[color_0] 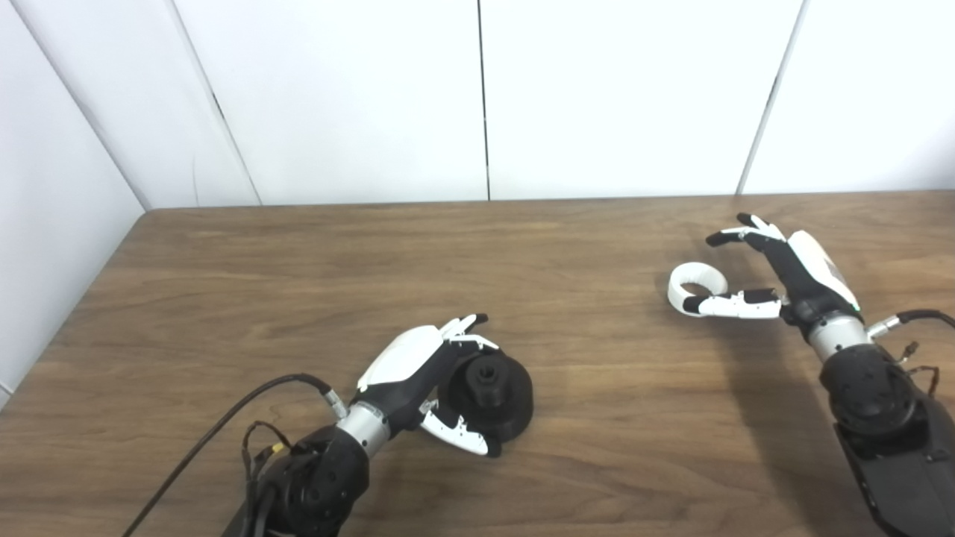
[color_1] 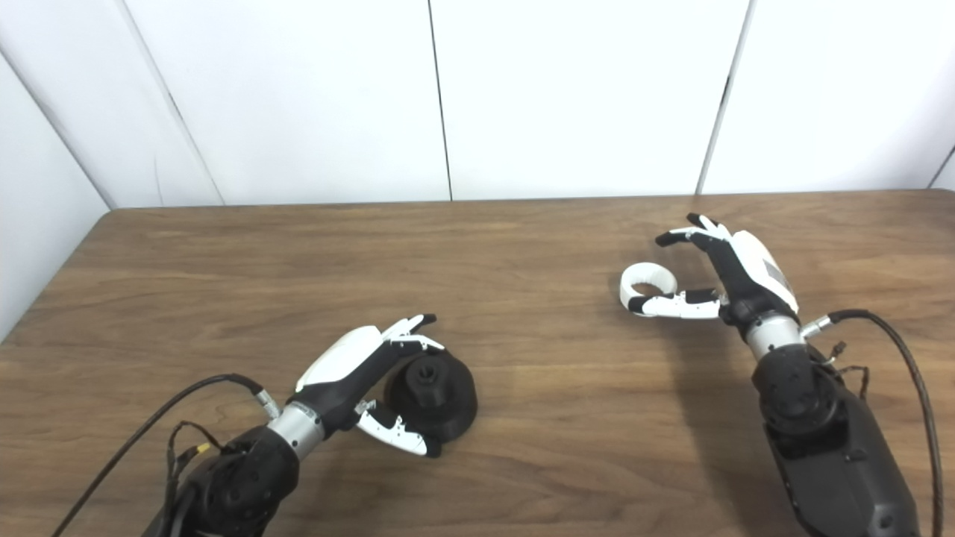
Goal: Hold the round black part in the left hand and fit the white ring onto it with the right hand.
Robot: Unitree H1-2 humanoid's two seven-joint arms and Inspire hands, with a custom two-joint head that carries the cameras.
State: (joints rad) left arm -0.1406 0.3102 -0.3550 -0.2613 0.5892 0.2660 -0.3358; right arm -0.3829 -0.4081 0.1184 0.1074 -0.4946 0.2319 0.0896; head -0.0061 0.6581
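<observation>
Black and solid-looking, the round part (color_0: 489, 395) sits on the counter (color_0: 582, 462), left hand (color_0: 429, 380) cupped around its rim but not clearly gripping. Well right of it lies the white ring (color_0: 695, 287), probably light and stiff; the spread right hand (color_0: 768, 280) brackets it, thumb above it.
</observation>
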